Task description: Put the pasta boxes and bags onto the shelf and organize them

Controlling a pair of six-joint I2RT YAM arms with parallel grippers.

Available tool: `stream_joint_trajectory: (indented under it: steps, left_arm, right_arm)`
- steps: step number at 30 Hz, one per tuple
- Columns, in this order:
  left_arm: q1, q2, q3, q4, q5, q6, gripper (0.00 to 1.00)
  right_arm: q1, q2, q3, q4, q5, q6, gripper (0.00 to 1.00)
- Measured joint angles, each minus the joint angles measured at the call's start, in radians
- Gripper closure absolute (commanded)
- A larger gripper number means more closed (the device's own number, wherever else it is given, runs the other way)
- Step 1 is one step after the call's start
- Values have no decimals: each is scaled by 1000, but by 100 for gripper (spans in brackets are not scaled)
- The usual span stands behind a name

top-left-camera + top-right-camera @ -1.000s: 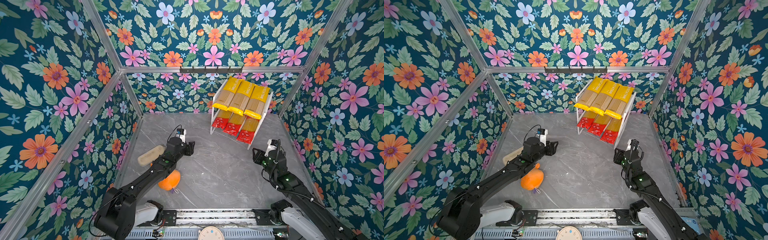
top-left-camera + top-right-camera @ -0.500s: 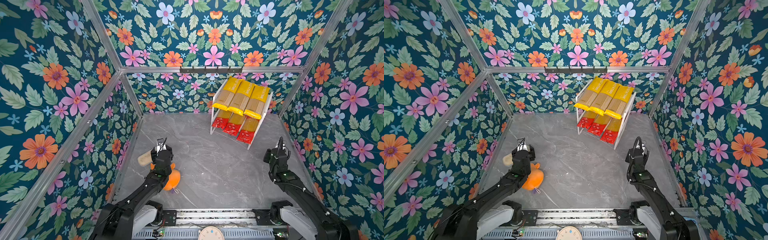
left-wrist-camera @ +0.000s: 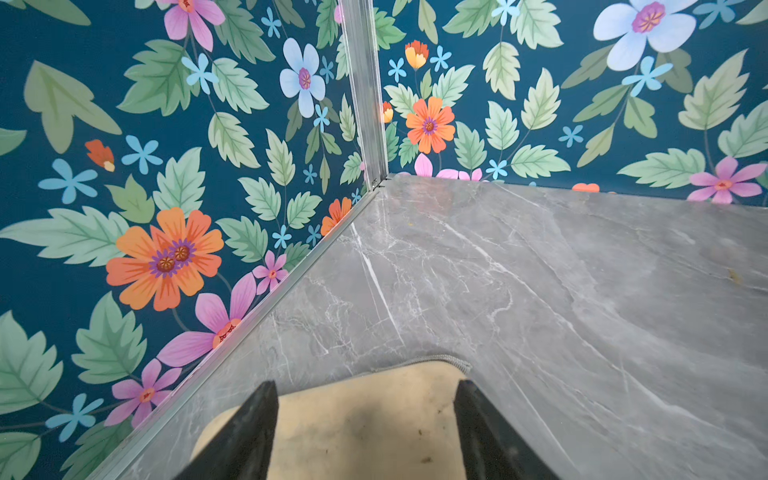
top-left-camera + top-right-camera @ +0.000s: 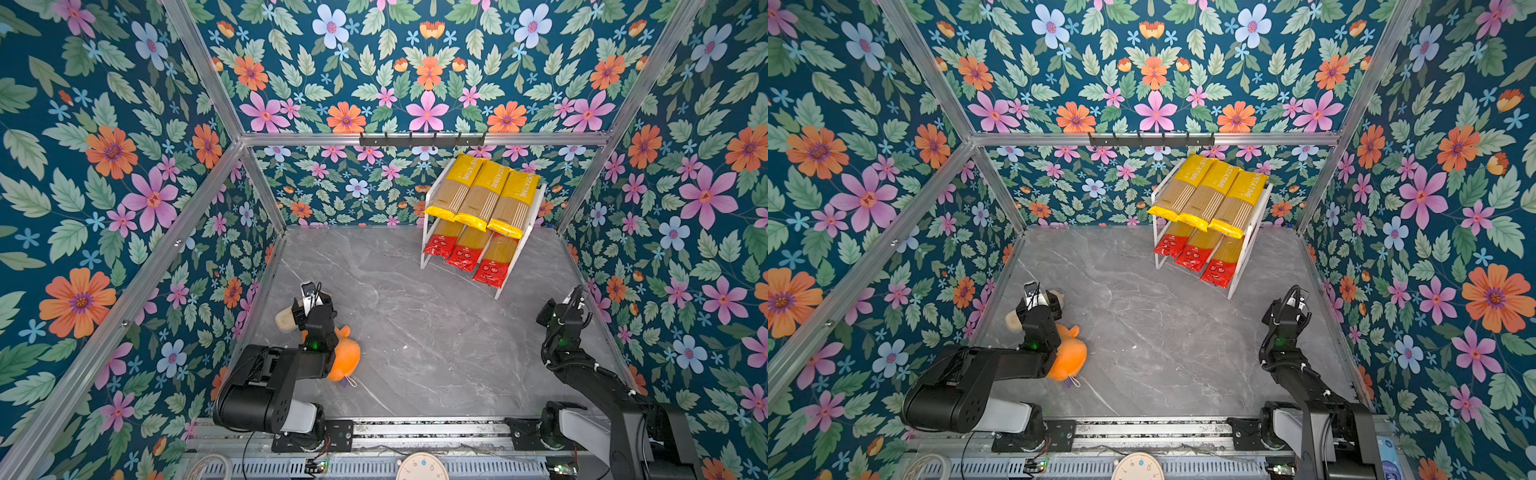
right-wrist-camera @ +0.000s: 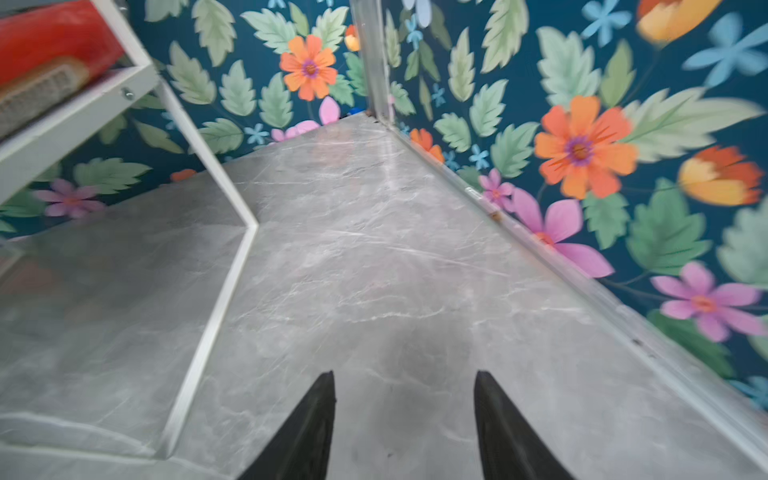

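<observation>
The white shelf (image 4: 519, 245) (image 4: 1244, 257) stands at the back right. Three yellow pasta packs (image 4: 482, 195) (image 4: 1208, 195) lie side by side on its top board. Three red-ended packs (image 4: 465, 253) (image 4: 1194, 253) lie on the lower board and stick out at the front. My left gripper (image 4: 301, 309) (image 3: 365, 384) hangs open at the front left, just above a beige loaf. My right gripper (image 4: 573, 299) (image 5: 405, 374) is open over bare table near the right wall. The right wrist view shows the shelf's leg (image 5: 216, 307) and one red pack (image 5: 50, 37).
The beige loaf (image 4: 284, 322) (image 3: 361, 424) lies by the left wall and reaches past my left fingers. An orange plush toy (image 4: 345, 355) (image 4: 1069, 357) lies beside the left arm. Flowered walls close in three sides; a black hook rail (image 4: 422, 139) runs along the back.
Both arms swung out toward the side walls. The left gripper went from mid-table to above the beige loaf. The right gripper swung toward the right wall and its jaws widened.
</observation>
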Motion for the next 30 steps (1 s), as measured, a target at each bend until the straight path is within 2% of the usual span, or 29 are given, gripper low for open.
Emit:
stream_joint_trajectory:
  steps: [4,9,13,20,26,30]
  left_arm:
    - [14,66,-23,105,8,2,30]
    - [20,68,-28,155,24,1,30]
    - [29,71,-17,156,39,-1,30]
    - [53,89,9,133,141,2,30]
    - [98,153,21,143,241,-2,29]
    - [123,152,42,116,293,-13,29]
  right_arm:
    - [-2,83,-48,136,-13,2,44]
    - [-3,168,-88,285,-47,-3,43]
    - [-4,169,-55,314,-67,-5,41]
    - [-21,200,-30,322,-156,-26,39]
    - [-31,331,-68,459,-254,-59,36]
    - [-31,319,-54,476,-278,-73,33]
